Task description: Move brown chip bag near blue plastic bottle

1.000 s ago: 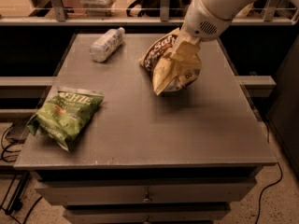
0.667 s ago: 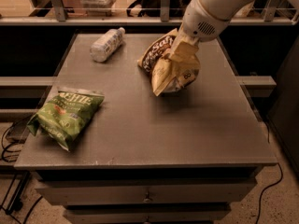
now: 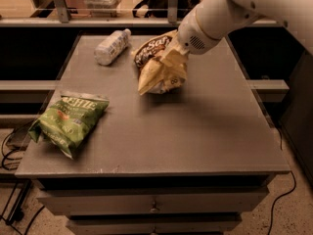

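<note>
The brown chip bag (image 3: 157, 67) is crumpled and tilted above the back middle of the table, with its dark "Sea Salt" panel facing up-left. My gripper (image 3: 177, 52) is at the bag's upper right edge, shut on the bag, and the white arm reaches in from the top right. The blue plastic bottle (image 3: 112, 46) lies on its side at the back left of the table, a short gap left of the bag.
A green chip bag (image 3: 71, 121) lies near the table's (image 3: 195, 131) front left edge. A shelf rail runs behind the table. Drawers sit below the tabletop, and cables lie on the floor at the left and right.
My gripper has moved left with the brown chip bag, closing the gap to the bottle. The bottle and the green bag have not moved.
</note>
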Controlling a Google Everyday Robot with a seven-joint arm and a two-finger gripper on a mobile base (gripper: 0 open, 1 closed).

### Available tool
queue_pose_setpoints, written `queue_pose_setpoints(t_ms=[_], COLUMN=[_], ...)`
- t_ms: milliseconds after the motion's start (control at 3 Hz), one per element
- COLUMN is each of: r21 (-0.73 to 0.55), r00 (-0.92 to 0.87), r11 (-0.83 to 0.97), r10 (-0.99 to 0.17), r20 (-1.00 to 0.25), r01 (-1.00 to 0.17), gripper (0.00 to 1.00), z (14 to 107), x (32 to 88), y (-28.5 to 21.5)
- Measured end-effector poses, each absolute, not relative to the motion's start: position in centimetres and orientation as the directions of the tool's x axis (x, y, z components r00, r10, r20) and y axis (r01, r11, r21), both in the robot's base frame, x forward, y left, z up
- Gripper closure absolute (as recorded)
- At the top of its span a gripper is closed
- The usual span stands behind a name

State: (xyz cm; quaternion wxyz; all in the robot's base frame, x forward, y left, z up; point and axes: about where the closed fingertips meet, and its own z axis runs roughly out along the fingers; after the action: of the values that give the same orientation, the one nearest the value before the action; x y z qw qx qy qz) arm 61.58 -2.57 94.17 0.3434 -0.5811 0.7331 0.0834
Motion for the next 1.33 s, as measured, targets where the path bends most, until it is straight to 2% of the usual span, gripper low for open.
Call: queue_pose_setpoints(t_ms=[667, 1000, 1333], r21=[-0.295, -0.303, -0.284], r00=[-0.031, -0.026, -0.054], r11=[0.404, 0.439, 0.479], r10=[-0.632, -0.601, -0.577], r20=[-0.775, -0.799, -0.815], r01=[-0.866, -0.846, -0.831], gripper=[1.0, 0.81, 0.58], z=[94.2, 94.1, 93.5], x=[67.8, 70.3, 72.3], y=[3.5, 5.1, 5.9])
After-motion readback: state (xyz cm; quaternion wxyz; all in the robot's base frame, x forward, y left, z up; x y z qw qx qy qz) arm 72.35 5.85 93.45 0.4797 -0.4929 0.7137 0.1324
